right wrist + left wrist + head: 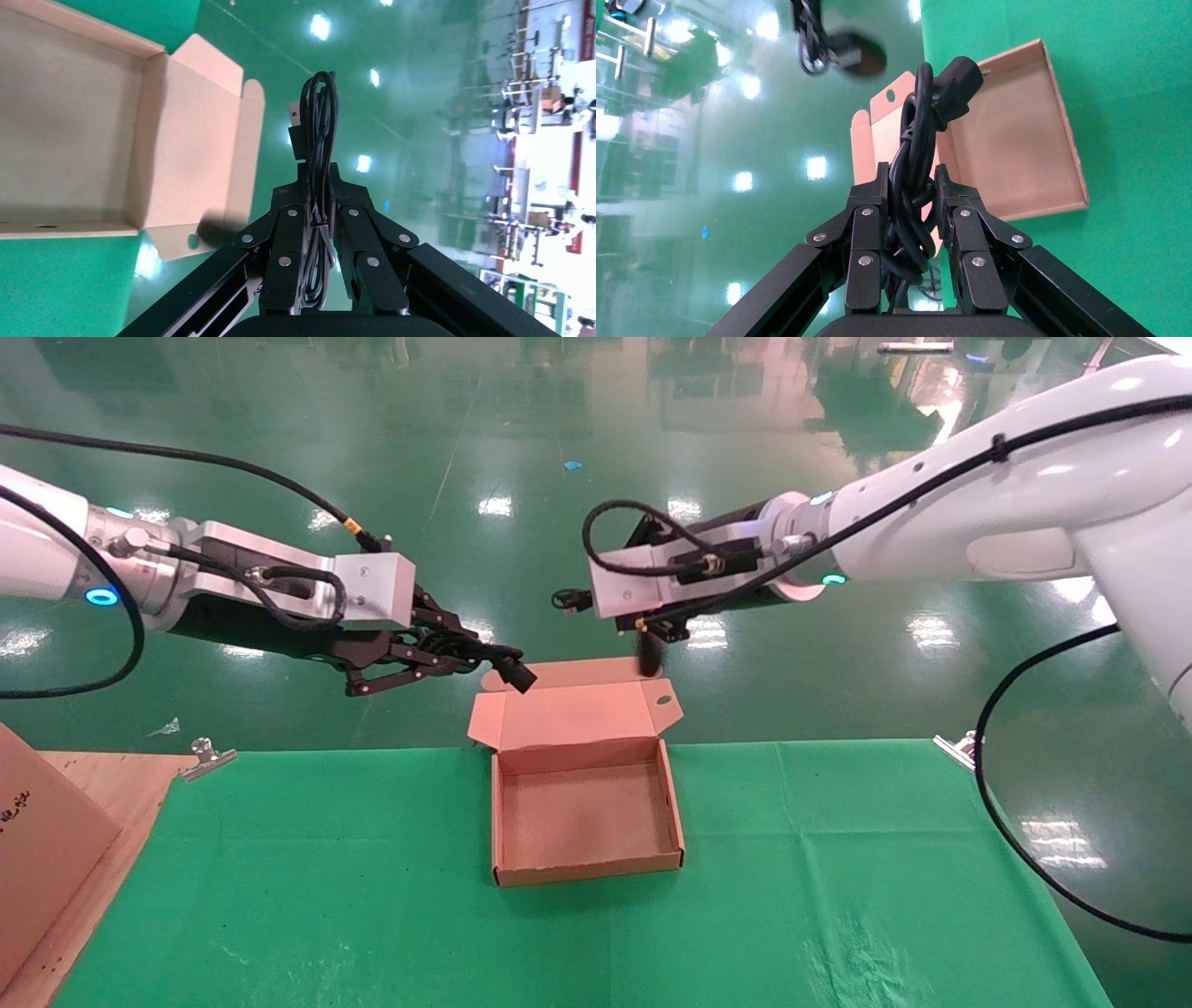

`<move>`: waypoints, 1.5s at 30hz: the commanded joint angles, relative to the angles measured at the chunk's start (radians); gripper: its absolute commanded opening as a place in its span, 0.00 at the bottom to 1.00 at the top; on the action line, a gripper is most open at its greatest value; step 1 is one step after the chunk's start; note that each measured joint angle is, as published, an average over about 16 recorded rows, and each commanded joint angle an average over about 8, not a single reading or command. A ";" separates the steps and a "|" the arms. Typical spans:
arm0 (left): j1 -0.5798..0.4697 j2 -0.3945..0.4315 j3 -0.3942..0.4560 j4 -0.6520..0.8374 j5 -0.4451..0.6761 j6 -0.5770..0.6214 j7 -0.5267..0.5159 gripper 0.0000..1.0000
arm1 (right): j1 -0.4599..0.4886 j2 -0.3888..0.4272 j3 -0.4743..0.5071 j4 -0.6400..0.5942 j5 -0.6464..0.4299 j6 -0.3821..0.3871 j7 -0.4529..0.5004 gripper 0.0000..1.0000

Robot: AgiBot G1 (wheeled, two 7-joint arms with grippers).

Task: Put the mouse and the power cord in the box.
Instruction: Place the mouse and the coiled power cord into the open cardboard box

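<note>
The box (587,870) lies open on the green cloth, its lid (575,710) tilted back and its tray bare. My left gripper (495,663) hovers just beyond the lid's left corner, shut on the power cord (912,151). The cord's chunky plug (515,674) sticks out past the fingertips. My right gripper (318,175) hangs over the lid's far right corner, shut on a thin cable bundle (318,126) with a USB plug. The mouse (647,656) dangles blurred below it, also seen as a dark oval mouse (862,57) from the left wrist.
A large carton (42,845) leans on a wooden board (121,784) at the table's left. Metal clips (207,753) (959,747) pin the green cloth (838,859) at the far edge. Beyond is shiny green floor.
</note>
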 commanded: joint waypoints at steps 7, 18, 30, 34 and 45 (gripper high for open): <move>0.018 0.032 -0.019 0.036 -0.028 -0.044 0.037 0.00 | 0.005 0.005 -0.088 0.020 0.050 0.023 0.057 0.00; 0.246 0.157 -0.049 -0.007 -0.071 -0.487 0.188 0.00 | 0.059 0.024 -0.131 -0.075 0.101 -0.047 0.059 0.00; 0.541 0.193 0.119 -0.308 -0.137 -0.698 0.050 0.00 | 0.064 0.038 -0.133 -0.190 0.135 -0.152 -0.027 0.00; 0.579 0.192 0.221 -0.368 -0.148 -0.772 -0.041 0.40 | 0.063 0.040 -0.131 -0.220 0.142 -0.167 -0.059 0.00; 0.572 0.186 0.406 -0.417 -0.230 -0.858 -0.169 1.00 | 0.050 0.034 -0.123 -0.277 0.166 -0.219 -0.126 0.00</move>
